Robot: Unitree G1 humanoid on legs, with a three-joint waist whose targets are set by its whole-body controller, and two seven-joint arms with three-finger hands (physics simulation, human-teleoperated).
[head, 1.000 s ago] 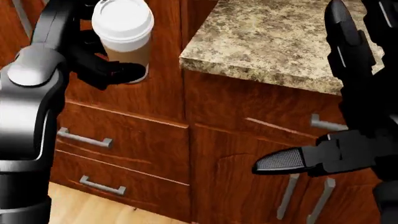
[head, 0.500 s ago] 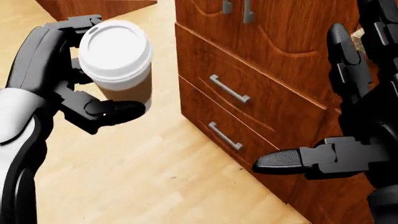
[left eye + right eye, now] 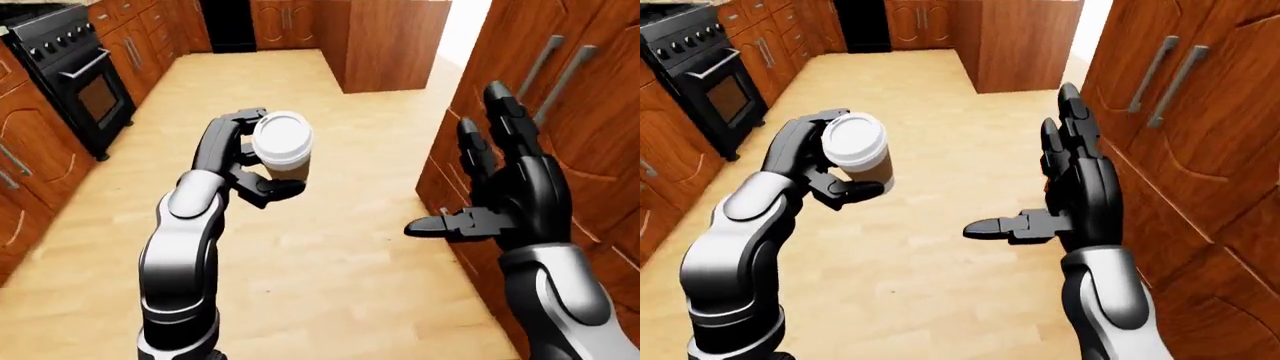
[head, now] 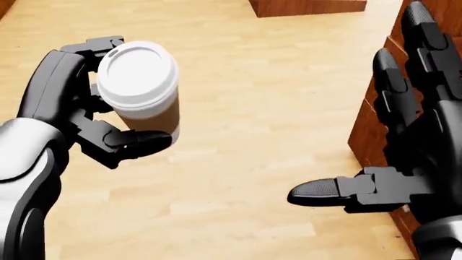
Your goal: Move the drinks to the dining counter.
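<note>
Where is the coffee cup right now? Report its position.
The coffee cup sits upper left in the head view, upright in the left hand, over bare wooden floor, with the open right hand apart at the right.

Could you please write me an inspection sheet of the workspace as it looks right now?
Surface: wood floor; no dining counter in view.
Job's things: coffee cup, white lid on, upright, held off the floor.
Clutter: nothing seen.
Grippers: left hand closed round the cup; right hand open, fingers spread, empty.
Cables: nothing seen.
Surroundings: black oven at the left-eye view's left; wooden cabinets at the right.
</note>
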